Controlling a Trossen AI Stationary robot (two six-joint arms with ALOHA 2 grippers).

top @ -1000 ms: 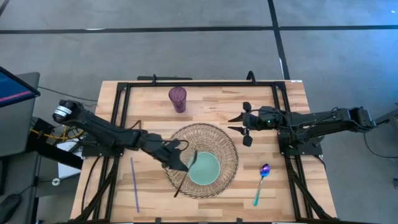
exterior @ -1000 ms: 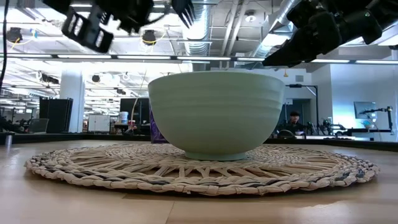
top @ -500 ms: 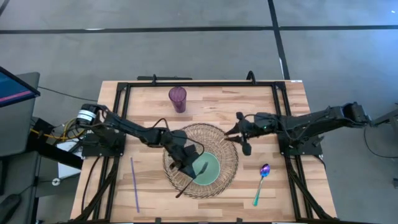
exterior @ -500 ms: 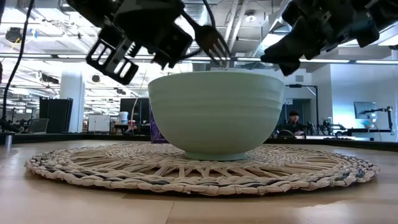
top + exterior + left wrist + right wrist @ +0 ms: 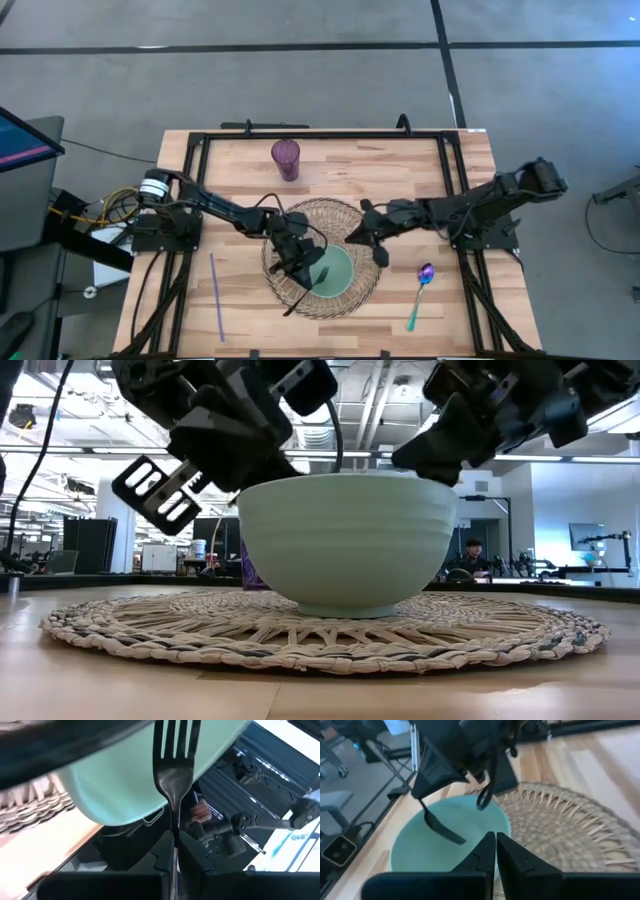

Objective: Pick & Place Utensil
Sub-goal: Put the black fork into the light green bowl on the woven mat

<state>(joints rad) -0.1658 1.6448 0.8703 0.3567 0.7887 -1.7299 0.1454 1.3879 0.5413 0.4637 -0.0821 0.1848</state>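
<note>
A pale green bowl [image 5: 336, 275] stands on a round woven placemat [image 5: 360, 222] in the middle of the table. My left gripper [image 5: 297, 258] hangs over the bowl's left side, shut on a black fork [image 5: 174, 775]. The fork's tines [image 5: 451, 837] point down into the bowl. My right gripper [image 5: 495, 851] is shut and empty, just above the bowl's far right rim [image 5: 352, 250]. In the low view the bowl [image 5: 345, 540] hides the tines, and both grippers hang above its rim. My left gripper pinches the fork's handle [image 5: 174, 851] between its two fingers, about midway along it. The fingers slant down from the table's left and lie across the fork. The fork is tilted, tines low inside the bowl, and its free handle end [image 5: 287, 310] sticks out behind the gripper. Whether my right gripper touches the bowl's rim I cannot tell.
A purple cup [image 5: 285, 158] stands at the far side of the table. A thin purple stick [image 5: 216, 297] lies near the left front. An iridescent spoon [image 5: 421, 296] lies at the right front, beside the placemat. A black frame [image 5: 320, 134] runs around the tabletop.
My left gripper has lowered the fork over the bowl and turned it. The tines have tipped from above the rim down into the bowl. My right gripper has moved toward the table's left and near edge, up to the bowl's rim, and has shut.
</note>
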